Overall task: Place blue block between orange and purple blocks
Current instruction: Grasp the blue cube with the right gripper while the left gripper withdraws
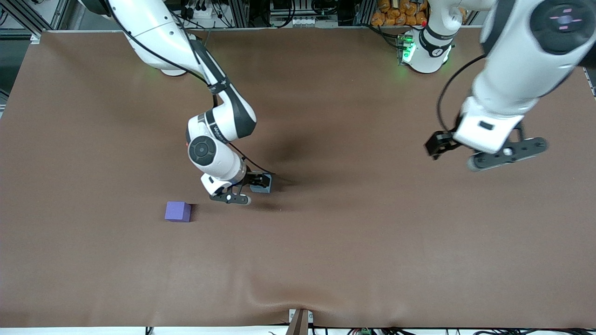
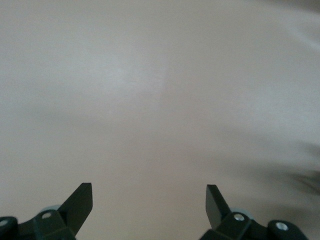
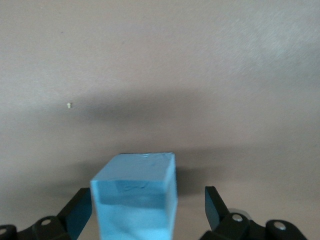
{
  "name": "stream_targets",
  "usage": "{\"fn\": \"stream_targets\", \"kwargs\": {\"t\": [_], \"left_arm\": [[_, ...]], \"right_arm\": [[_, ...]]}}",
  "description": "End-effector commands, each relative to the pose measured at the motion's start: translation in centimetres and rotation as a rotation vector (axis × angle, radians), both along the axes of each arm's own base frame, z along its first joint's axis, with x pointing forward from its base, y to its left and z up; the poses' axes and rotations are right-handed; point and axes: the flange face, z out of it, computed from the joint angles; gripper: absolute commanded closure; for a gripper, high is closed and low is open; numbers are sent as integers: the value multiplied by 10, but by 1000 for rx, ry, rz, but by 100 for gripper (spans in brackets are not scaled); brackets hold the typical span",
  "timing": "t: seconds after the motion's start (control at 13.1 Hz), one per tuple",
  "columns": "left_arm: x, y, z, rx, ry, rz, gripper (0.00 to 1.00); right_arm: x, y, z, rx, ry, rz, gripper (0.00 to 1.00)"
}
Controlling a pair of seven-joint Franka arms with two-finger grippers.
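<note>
The blue block (image 3: 134, 197) stands on the brown table between the spread fingers of my right gripper (image 3: 148, 200). One finger is against its side and the other stands clear of it. In the front view my right gripper (image 1: 231, 193) is low over the table, beside the purple block (image 1: 178, 211), and its hand partly hides the blue block. The orange block shows in no view. My left gripper (image 1: 506, 156) is open and empty in the air over the left arm's end of the table. It sees only bare cloth between its fingertips (image 2: 149, 197).
The brown cloth (image 1: 354, 242) covers the whole table and bulges a little at the edge nearest the front camera. The arm bases and cables stand along the edge by the robots.
</note>
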Motion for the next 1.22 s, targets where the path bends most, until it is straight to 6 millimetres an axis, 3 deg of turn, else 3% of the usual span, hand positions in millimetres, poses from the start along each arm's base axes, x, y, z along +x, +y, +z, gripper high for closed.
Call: {"fn": "stream_targets", "kwargs": {"t": [0.0,0.23,0.61,0.84,1.14], "left_arm": [[-9,38,-2,-15,-4,-70,0],[-9,70,-2,-95,-28,-72,0],[-17,111,23,-98,-61,-40,0],[-21,117,31,-96,-63,-42,0],[-21,126,30,-95,-60,-31,0]], "right_arm": [[-2,17,-8,-12,6,-30,0],[-2,16,-17,-28,10,-20,0],[-4,23,-18,-106,-39,72,0],[-4,41,-22,-106,-39,-2,0],[-2,43,-24,-106,-38,-19,0]]}}
